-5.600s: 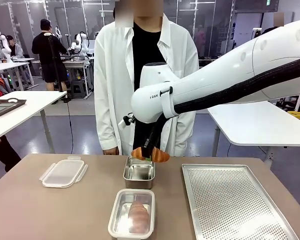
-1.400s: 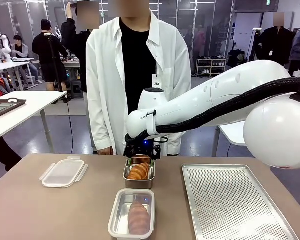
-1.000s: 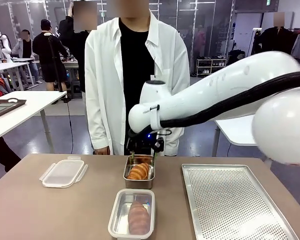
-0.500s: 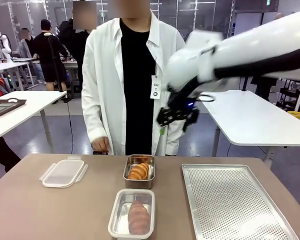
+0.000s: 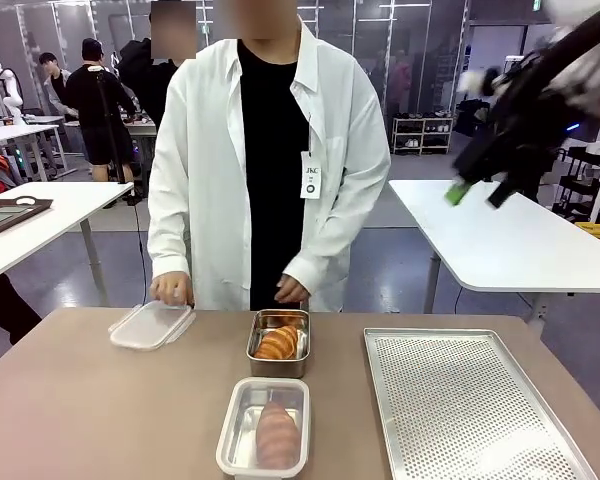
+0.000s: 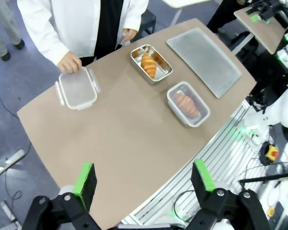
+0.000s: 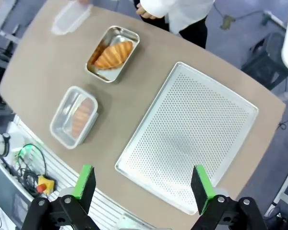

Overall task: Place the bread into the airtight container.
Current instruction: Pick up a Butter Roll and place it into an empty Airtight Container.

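Right gripper hung high at the far right, blurred, jaws spread with nothing between them; its green pads stood wide apart above the counter. Left gripper also well above the counter, jaws spread, empty.

Bread, a croissant, lay inside the open steel container at mid-counter, near the far edge. Just in front of it sat a second container, covered with a clear lid, another roll inside. Perforated tray to the right, bare.

Person in a white coat stood at the far side. One hand rested on a loose clear lid left of the steel container; the other hand hovered just behind that container.
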